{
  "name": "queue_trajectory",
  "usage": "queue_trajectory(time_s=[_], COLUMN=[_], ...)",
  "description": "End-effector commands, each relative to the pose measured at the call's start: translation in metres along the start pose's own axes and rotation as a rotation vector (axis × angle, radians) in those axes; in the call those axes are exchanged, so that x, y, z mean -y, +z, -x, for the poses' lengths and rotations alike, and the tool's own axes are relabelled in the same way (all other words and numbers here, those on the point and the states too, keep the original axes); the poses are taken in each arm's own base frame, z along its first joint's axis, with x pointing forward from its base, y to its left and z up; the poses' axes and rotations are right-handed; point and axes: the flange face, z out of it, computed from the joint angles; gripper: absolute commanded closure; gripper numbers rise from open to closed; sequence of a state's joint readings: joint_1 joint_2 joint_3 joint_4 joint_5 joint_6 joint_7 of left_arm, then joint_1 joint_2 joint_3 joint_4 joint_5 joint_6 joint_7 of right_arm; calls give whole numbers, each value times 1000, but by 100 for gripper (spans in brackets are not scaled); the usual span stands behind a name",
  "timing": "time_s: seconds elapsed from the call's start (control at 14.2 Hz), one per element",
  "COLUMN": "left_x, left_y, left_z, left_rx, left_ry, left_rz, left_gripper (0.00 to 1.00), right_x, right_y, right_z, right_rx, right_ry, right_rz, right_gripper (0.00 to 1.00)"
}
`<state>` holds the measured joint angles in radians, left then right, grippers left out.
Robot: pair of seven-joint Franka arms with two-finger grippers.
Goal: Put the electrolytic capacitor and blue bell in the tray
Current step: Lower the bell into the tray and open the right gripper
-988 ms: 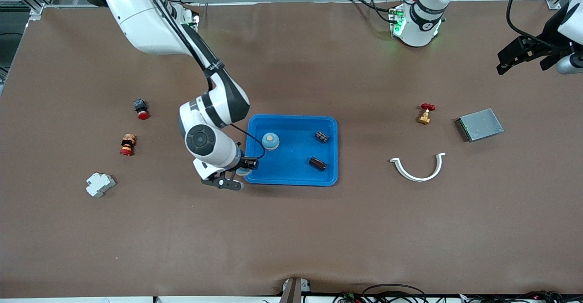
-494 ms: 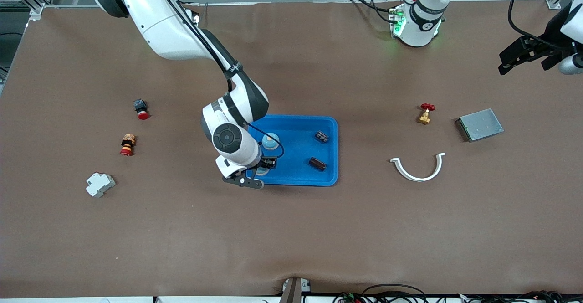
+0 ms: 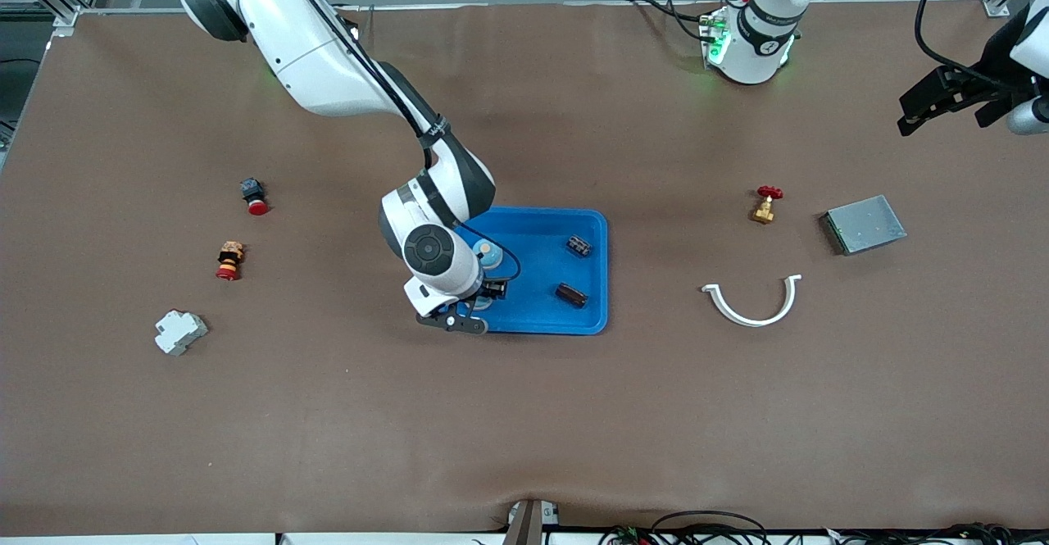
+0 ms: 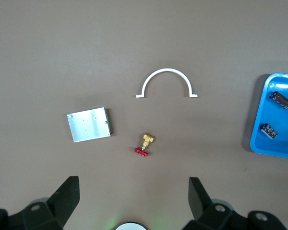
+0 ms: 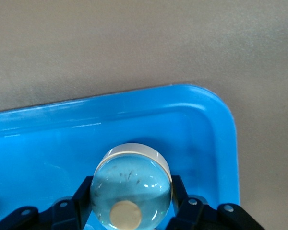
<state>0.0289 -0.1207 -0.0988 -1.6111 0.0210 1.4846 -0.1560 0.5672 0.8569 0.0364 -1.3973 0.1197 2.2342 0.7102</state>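
Scattered on my tabletop (image 3: 524, 414): a red-capped button (image 3: 254, 196), a striped knob (image 3: 229, 260), a white breaker (image 3: 179, 332), a brass valve (image 3: 765, 203), a grey metal box (image 3: 865, 224), a white curved clip (image 3: 752, 303).

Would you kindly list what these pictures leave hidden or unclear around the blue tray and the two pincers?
- Front view: the right pincer over the shallow bright-blue plastic tray is mostly hidden by its own wrist.
- Right wrist view: whether the pale-blue domed bell it grips touches the tray floor; the bell hides its own underside.
- Front view: the second pale-blue bell is partly covered by the arm.
- Left wrist view: the left pincer is cut off by the edge.
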Motion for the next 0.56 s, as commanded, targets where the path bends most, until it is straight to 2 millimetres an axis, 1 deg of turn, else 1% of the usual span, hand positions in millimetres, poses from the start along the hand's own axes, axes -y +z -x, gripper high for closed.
queue_trajectory(time_s=[0.0,0.07,0.14,0.21,0.28,0.42,0.49], left_x=[3,3,5,5,5,4,5], left_y=[-3,-3,-3,-2,-1,0,0], left_z=[-4,-4,-4,-5,-5,-5,-5], left_rx=[-5,-4,-3,-2,-1,4,2], left_ry=[13,11,8,8,8,10,8], left_rz=[23,23,22,22,22,21,21], left_gripper=[0,0,0,0,0,0,0], right_x=[6,6,5,5,5,-4,-5], right_y=[0,0,0,-1,0,-1,-8], right_z=[-5,-5,-6,-6,-5,-9,-8], right_rx=[-23,-22,-22,-23,-21,-14,-11], right_ry=[5,6,8,10,9,5,-22], right_rz=[-20,-21,-21,-22,-20,-10,-8], right_gripper=[92,83,65,20,0,0,0])
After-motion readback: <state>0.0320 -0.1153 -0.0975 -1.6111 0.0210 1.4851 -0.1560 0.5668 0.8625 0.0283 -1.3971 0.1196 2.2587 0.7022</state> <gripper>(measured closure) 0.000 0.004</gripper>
